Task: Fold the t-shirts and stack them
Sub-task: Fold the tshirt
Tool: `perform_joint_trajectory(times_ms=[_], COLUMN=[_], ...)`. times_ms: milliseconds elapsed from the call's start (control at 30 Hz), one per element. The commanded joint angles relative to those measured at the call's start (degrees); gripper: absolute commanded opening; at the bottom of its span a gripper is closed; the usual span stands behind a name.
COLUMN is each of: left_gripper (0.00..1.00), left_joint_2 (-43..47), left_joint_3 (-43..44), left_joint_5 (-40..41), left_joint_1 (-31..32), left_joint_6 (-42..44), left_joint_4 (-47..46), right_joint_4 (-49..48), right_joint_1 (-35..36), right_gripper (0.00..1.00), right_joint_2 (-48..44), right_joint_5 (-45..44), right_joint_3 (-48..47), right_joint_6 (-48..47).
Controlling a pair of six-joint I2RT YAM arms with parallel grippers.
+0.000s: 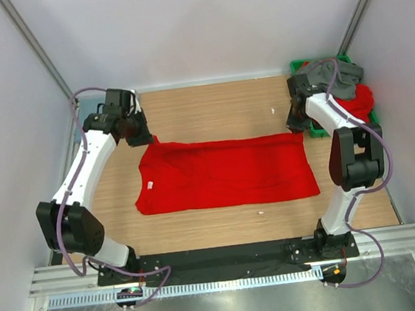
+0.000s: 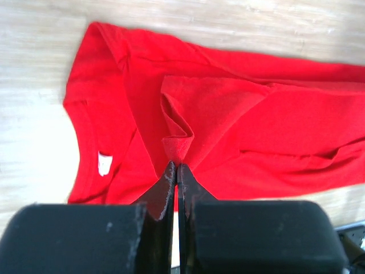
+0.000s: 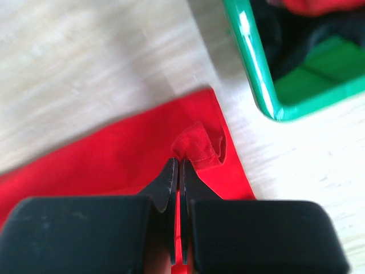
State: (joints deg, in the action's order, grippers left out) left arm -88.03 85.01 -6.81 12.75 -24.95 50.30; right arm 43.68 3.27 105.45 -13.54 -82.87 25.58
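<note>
Closest to my left wrist lens are my own matte black fingers [image 2: 165,188], blocky at the base and tapering to thin tips. My left gripper [image 2: 175,165] is pressed almost together, with a small peak of the red t-shirt [image 2: 274,131] pinched between the tips. The cloth is soft and finely knit. It lifts into a creased ridge at my tips and lies flat further out. A small white neck label [image 2: 104,164] sits inside the collar, to the left of my fingers. Pale wood-grain table [image 2: 34,68] shows beyond the collar.

On my right wrist, the right gripper [image 3: 178,162] is closed the same way on a curled tuft at the shirt's straight edge, near its corner. Just past that corner stands the green bin [image 3: 251,68], glossy hard plastic with a rounded rim and dark cloth [image 3: 279,40] inside. The bin and the shirt do not touch.

From above, the shirt is a long, lightly wrinkled rectangle across the middle of the table, collar to my left. I hold its far edge at both corners. A grey shirt [image 1: 336,75] is draped over the bin, with more red cloth [image 1: 365,98] beside it.
</note>
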Motion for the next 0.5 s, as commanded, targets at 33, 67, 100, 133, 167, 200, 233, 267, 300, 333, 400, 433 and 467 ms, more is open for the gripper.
perform_joint_trajectory(times_ms=[33,67,100,133,167,200,233,267,300,333,400,433,467], left_gripper=[0.00,0.00,0.00,0.00,0.00,0.00,0.00,0.00,0.00,0.00,0.00,0.00,0.00], left_joint_2=[6.2,6.8,7.5,8.5,9.1,9.5,9.8,10.6,10.9,11.2,12.4,12.8,13.0], left_joint_3=[-2.2,-2.6,-3.4,-3.9,-4.3,-5.2,-5.7,-6.3,-7.3,-7.8,-9.6,-10.2,-10.8], left_joint_5=[0.2,0.2,0.2,0.2,0.2,0.2,0.2,0.2,0.2,0.2,0.1,0.2,0.4], left_joint_1=[1.0,1.1,1.4,1.5,1.5,1.6,1.7,1.7,1.8,1.8,1.8,1.8,1.8], left_joint_6=[-0.1,-0.3,-0.4,-0.4,-0.5,-0.5,-0.5,-0.4,-0.3,-0.2,0.1,0.2,0.2], left_joint_4=[1.9,2.0,2.3,2.5,2.7,3.0,3.1,3.3,3.6,3.7,3.9,3.8,3.8], right_joint_4=[-1.5,-1.7,-1.8,-1.8,-1.9,-2.0,-2.0,-2.2,-2.1,-2.2,-2.4,-2.2,-2.2], right_joint_1=[0.2,0.2,0.2,0.2,0.2,0.2,0.2,0.2,0.2,0.2,0.2,0.2,0.2], right_gripper=[0.01,0.01,0.01,0.01,0.01,0.01,0.01,0.01,0.01,0.01,0.01,0.01,0.01], right_joint_2=[-5.9,-6.8,-7.2,-7.5,-7.8,-8.5,-8.7,-9.0,-9.6,-9.9,-10.6,-11.2,-11.4], right_joint_5=[-0.9,-0.9,-0.9,-0.9,-0.9,-0.9,-1.0,-0.9,-1.1,-1.2,-1.6,-1.9,-2.3], right_joint_3=[3.1,4.3,4.8,6.0,6.5,6.9,7.8,8.1,8.4,9.2,10.0,10.6,11.0], right_joint_6=[-0.4,-0.4,-0.3,-0.2,-0.2,-0.2,-0.2,-0.3,-0.2,-0.1,-0.1,0.0,-0.2])
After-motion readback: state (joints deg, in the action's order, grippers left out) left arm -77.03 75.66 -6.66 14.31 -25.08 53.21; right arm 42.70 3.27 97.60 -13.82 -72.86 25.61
